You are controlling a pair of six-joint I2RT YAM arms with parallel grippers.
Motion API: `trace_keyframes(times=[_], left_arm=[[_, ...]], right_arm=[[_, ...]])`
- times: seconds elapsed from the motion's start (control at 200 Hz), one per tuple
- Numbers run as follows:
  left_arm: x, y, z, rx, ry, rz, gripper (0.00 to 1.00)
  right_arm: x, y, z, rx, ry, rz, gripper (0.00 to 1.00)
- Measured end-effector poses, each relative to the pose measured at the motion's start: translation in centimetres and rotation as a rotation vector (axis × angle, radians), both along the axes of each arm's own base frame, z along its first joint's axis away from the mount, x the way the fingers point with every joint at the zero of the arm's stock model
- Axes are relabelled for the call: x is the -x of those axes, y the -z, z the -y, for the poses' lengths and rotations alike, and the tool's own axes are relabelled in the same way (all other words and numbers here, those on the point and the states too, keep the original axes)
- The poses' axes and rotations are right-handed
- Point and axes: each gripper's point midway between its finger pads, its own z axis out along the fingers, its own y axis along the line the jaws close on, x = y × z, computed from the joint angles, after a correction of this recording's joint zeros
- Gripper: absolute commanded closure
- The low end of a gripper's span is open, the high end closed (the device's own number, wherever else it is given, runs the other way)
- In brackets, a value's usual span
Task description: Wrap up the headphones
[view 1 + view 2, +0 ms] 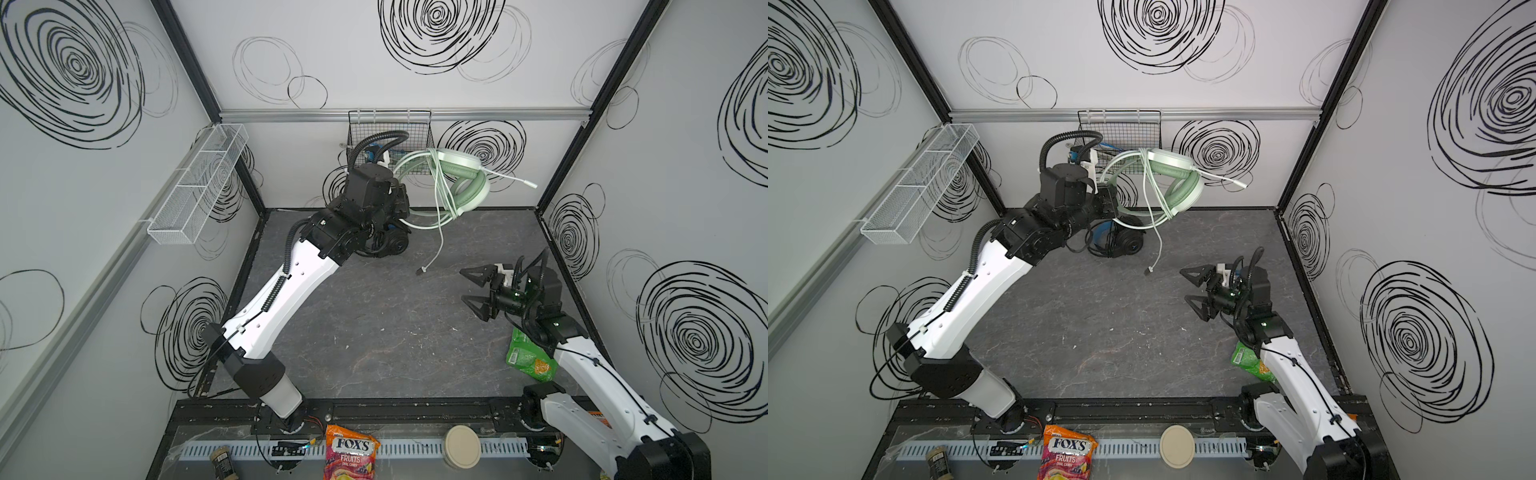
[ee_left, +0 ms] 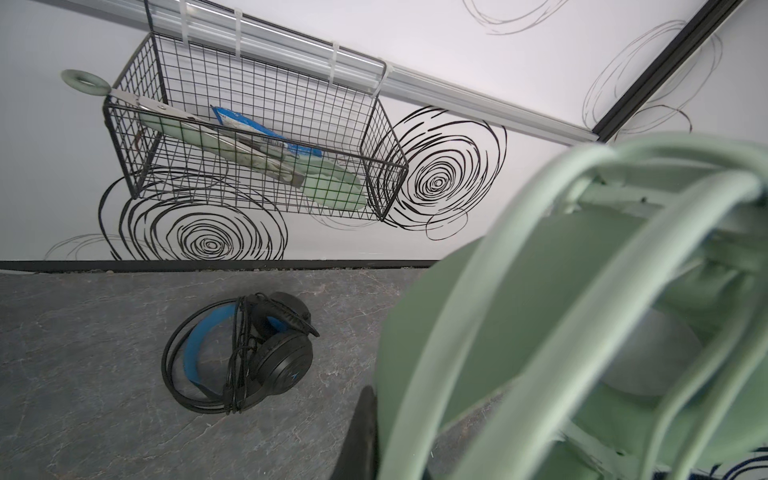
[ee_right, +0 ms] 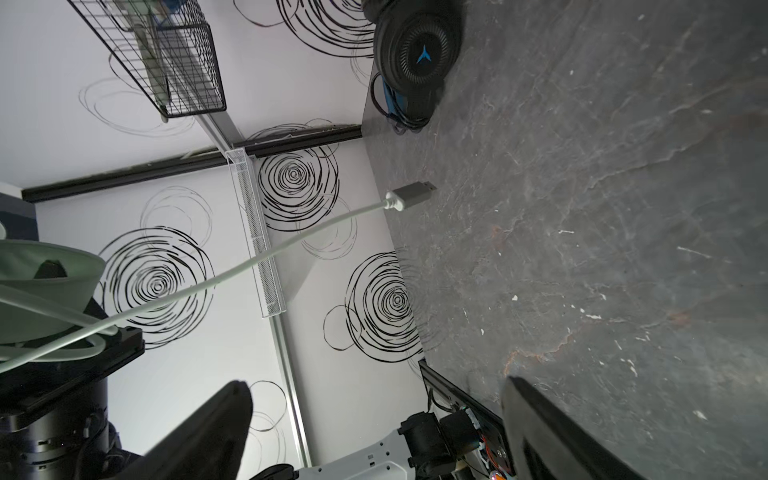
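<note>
Left gripper [image 1: 1109, 198] is clamped shut on the green headset [image 1: 469, 187], holding it up off the desk [image 1: 374, 332] near the back wall. Right gripper [image 1: 462, 285] stands wide open and empty, low over the desk, well apart from it. We see the pale cable [image 1: 437, 187] looped over the headband, its tail hanging down with the plug [image 1: 419, 271] low over the desk. Black headset [image 2: 249, 353] lies on the desk beneath the left arm, cord bundled round it; that one looks done. Our call: the right gripper should catch the tail close to the plug, keep light tension, and lead it round the band beside the loops. Pull too hard and they could slip off.
</note>
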Motion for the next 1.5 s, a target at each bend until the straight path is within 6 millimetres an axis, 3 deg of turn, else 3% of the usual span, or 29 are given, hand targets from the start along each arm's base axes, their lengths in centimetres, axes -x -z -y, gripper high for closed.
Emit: trace_keyframes(times=[0.23, 0.525, 1.186, 1.496], left_arm=[[-0.1, 1.2, 1.3, 0.014, 0.052, -0.014, 1.0], [0.1, 2.5, 2.4, 0.024, 0.079, -0.033, 1.0], [1.7, 1.9, 5.3, 0.059, 0.157, -0.014, 1.0], [2.2, 2.9, 6.5, 0.059, 0.183, -0.025, 1.0]], right_arm=[[-0.8, -0.9, 0.3, -0.088, 0.063, -0.03, 0.03], [-2.0, -0.2, 0.1, -0.141, 0.093, -0.089, 0.03], [-1.7, -0.5, -1.4, -0.183, 0.057, -0.103, 0.03], [-0.9, -0.5, -1.6, -0.194, 0.053, -0.1, 0.03]])
